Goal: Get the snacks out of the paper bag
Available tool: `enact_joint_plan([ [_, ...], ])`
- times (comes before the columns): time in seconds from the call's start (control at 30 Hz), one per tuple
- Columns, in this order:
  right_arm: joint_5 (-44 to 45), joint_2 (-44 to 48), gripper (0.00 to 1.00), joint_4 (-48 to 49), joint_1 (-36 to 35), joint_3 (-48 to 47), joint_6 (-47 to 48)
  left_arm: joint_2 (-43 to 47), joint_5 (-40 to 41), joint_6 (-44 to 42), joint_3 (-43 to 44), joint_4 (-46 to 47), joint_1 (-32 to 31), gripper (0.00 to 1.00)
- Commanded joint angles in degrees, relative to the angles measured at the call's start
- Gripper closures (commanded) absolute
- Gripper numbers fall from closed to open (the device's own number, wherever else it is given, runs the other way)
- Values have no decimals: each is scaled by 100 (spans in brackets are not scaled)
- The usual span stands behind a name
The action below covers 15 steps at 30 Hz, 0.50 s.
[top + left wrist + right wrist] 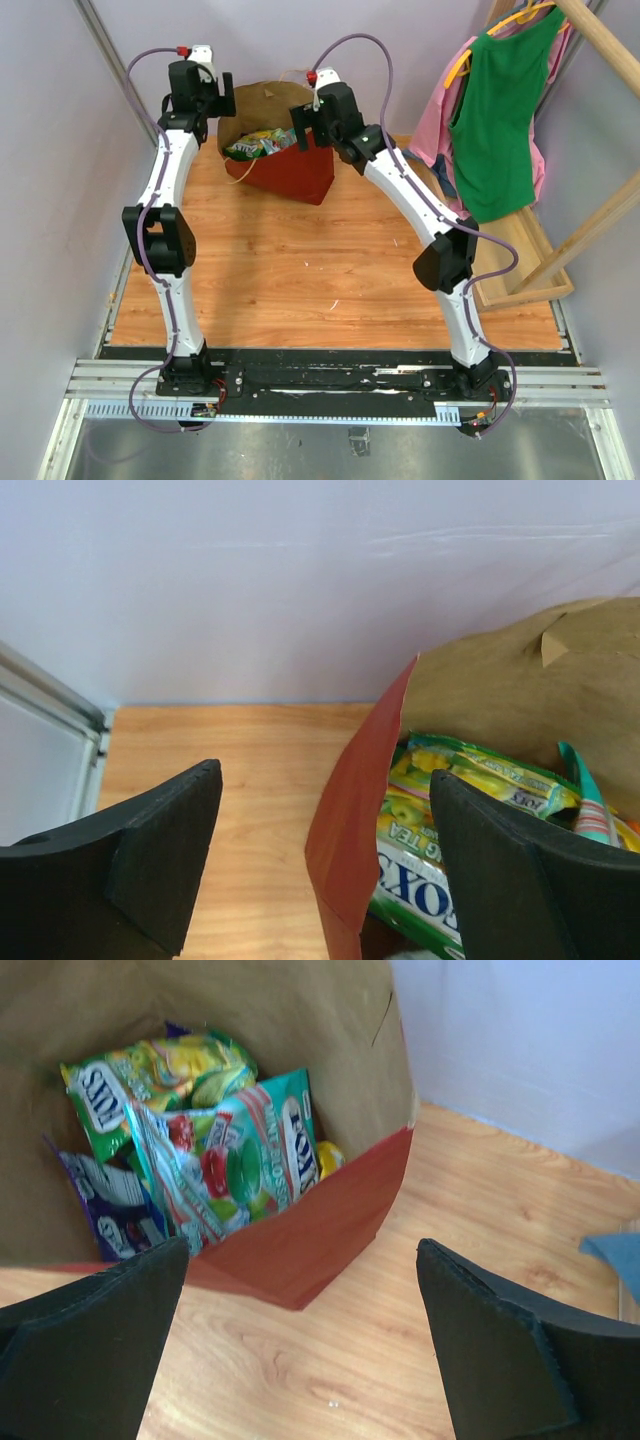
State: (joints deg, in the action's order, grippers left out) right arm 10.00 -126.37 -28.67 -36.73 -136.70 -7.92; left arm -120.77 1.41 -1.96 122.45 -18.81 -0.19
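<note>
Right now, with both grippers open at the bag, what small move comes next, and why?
Probably close the left gripper on the red wall of the paper bag: that edge stands between its open fingers, so pinching it should steady the bag while the open right gripper reaches for the teal-white packet.

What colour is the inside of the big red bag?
The paper bag is plain brown inside, seen best in the right wrist view.

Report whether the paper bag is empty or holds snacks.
Not empty: the paper bag gapes open, with a green-yellow packet, a teal-white packet and a purple packet inside.
</note>
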Motion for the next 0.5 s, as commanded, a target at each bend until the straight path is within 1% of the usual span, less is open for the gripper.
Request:
enact_joint_plan([
  [0.0,528,-389,2,-66,-78,-667,194,-188,-224,-347,421,260,19,20],
  [0.07,560,-467,3,93,-78,-642,159,-188,-284,-420,351,283,19,35],
  [0.17,575,-486,3,374,-80,-522,92,-156,-292,-497,173,375,19,48],
  [0.2,580,-521,4,439,-74,-570,82,-161,-330,-516,149,373,19,49],
  [0.3,660,-799,3,433,-79,-959,121,-213,-434,-587,108,289,19,50],
  [0.37,738,-986,4,455,-78,-1149,213,-196,-503,-639,74,212,19,48],
  [0.47,879,-1150,8,540,-52,-1150,299,-81,-550,-633,-88,303,19,34],
])
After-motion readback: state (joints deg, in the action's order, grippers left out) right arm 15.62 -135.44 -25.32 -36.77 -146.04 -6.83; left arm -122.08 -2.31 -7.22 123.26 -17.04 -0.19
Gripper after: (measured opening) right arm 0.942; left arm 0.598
